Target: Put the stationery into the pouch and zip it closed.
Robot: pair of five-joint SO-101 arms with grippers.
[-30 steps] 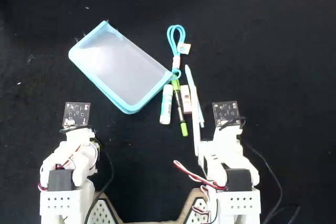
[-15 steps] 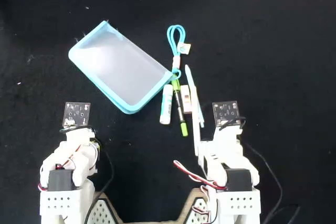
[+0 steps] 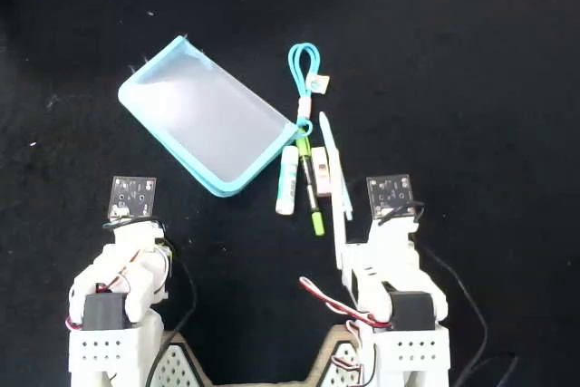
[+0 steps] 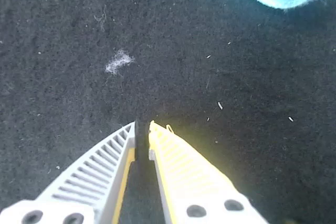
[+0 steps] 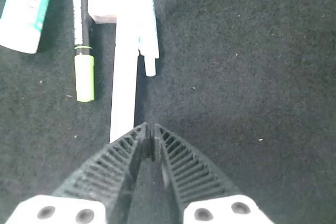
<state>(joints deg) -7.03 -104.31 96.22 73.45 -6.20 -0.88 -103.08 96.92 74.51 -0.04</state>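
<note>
Both grippers are pressed together on nothing: the left gripper [image 4: 142, 125] over the bare black table [image 3: 471, 88], the right gripper [image 5: 152, 128] just short of a long white strip [image 5: 123, 77]. The light-blue pouch [image 3: 207, 127] lies flat (tilted, cord loop [image 3: 305, 65] trailing from one corner). Beside that corner lie the strip, a green-tipped pen [image 3: 311, 186], a glue stick [image 3: 287, 180] and a small eraser [image 3: 320, 171], all outside it

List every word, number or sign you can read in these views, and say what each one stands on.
No text can be read.
Glue stick: small dark marks beside a teal band, too blurred to read.
White tag near the pouch: too small to tell whether it bears print.
Black square plate and its twin: pale dots, no letters.
</note>
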